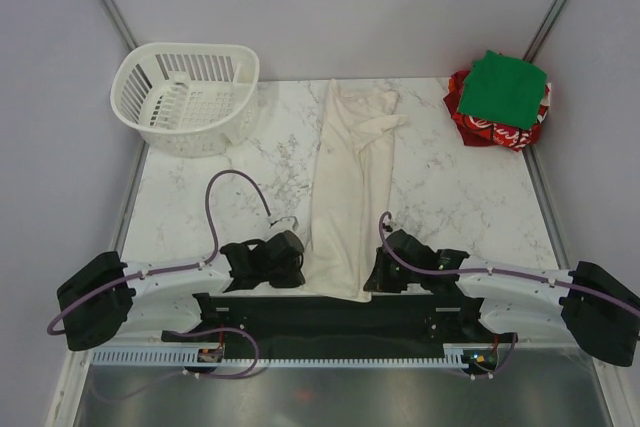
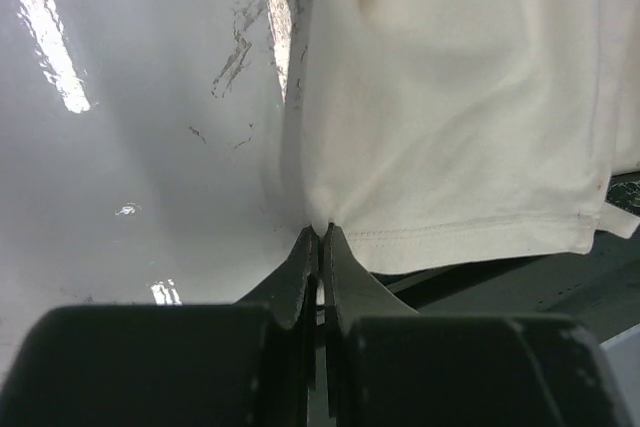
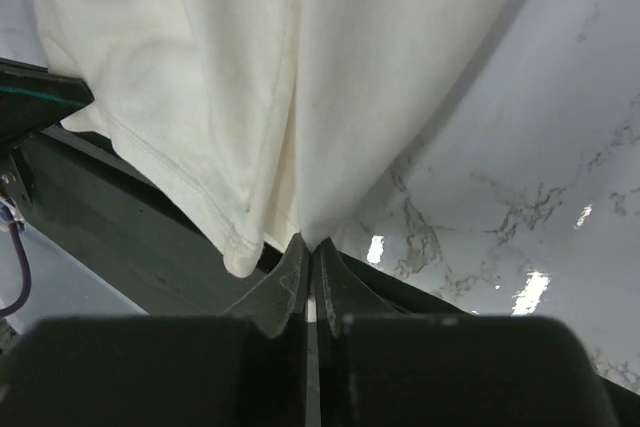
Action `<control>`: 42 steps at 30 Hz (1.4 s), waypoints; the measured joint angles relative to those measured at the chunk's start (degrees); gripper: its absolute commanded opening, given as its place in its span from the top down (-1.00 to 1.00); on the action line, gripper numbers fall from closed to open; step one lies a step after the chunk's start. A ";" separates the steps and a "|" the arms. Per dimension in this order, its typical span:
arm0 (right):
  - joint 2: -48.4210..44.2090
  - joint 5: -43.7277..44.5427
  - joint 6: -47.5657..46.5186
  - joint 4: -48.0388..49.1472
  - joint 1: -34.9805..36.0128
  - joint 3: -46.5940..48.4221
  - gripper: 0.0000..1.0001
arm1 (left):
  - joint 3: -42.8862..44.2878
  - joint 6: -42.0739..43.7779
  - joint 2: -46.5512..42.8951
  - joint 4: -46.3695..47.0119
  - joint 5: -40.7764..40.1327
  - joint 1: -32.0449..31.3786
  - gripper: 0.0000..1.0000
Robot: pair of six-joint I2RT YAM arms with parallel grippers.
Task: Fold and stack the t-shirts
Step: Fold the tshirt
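Observation:
The cream t-shirt lies folded lengthwise in a long narrow strip down the middle of the marble table, its hem at the near edge. My left gripper is shut on the hem's left corner; the wrist view shows the cream t-shirt pinched at my left gripper's tips. My right gripper is shut on the hem's right corner, with the cloth pinched at my right gripper's tips. The green t-shirt lies folded on the red t-shirt at the far right corner.
A white slotted plastic basket stands at the far left of the table. The black arm-mount bar runs along the near edge under the hem. A purple cable loops over the table left of the shirt.

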 measured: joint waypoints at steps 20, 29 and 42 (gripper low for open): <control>-17.14 4.50 3.74 -11.41 0.90 -3.08 1.00 | -14.10 -15.85 -23.76 -0.26 7.89 -0.07 0.92; -16.83 7.43 4.52 -19.04 7.26 6.16 1.00 | 1.62 -14.93 -19.47 -9.35 9.81 -1.57 0.92; 0.57 18.99 -9.60 -27.89 -0.94 30.51 1.00 | 32.52 -0.02 -2.16 -29.70 0.04 1.38 0.92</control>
